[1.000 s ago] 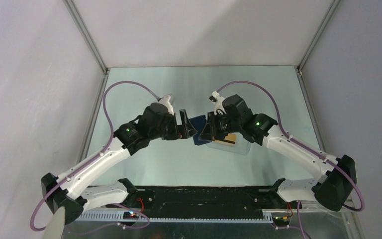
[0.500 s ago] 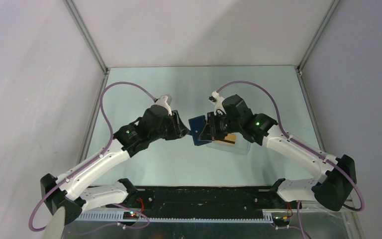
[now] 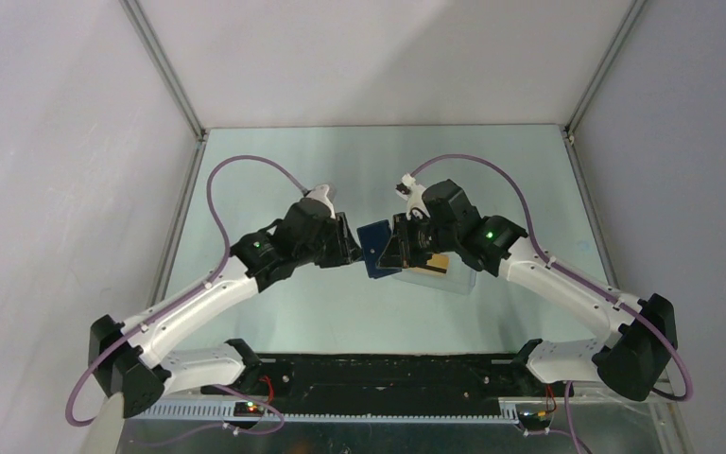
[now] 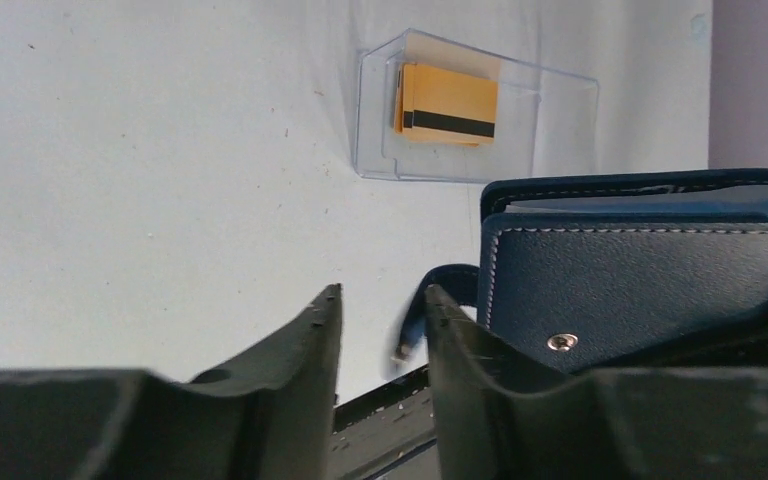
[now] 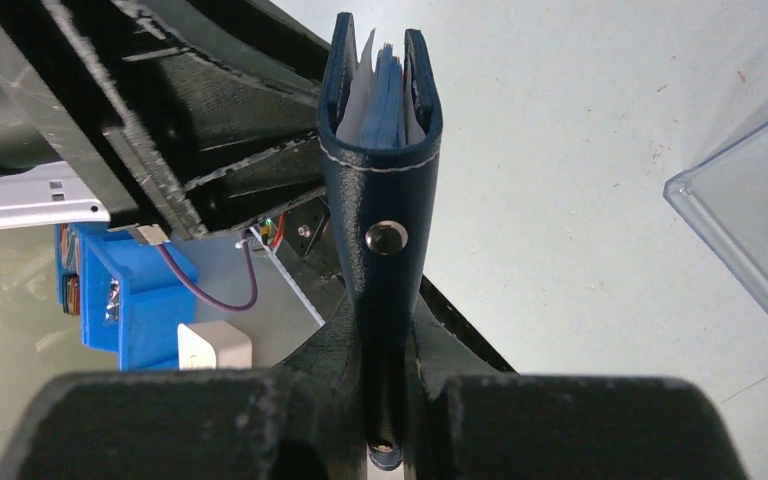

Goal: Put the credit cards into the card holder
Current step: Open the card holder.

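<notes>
My right gripper (image 3: 400,248) is shut on the card holder (image 3: 373,248), a dark navy wallet held on edge above the table. The right wrist view shows the card holder (image 5: 385,190) upright between the jaws, folded, with light blue slots at its top. My left gripper (image 4: 382,305) sits just left of the card holder (image 4: 640,290), jaws narrowed but apart. The blurred snap tab (image 4: 412,325) dangles by the right fingertip, not pinched. The gold credit cards (image 4: 447,103) with a dark stripe lie stacked in the clear tray (image 4: 560,130).
The clear tray (image 3: 458,282) lies on the table under and right of the right gripper, the credit cards (image 3: 438,262) inside it. Its corner (image 5: 750,230) shows in the right wrist view. Metal frame rails edge the table on both sides.
The left gripper's jaws have come from wide open to a narrow gap, and the left arm has shifted slightly right toward the card holder. The right arm has not moved.
</notes>
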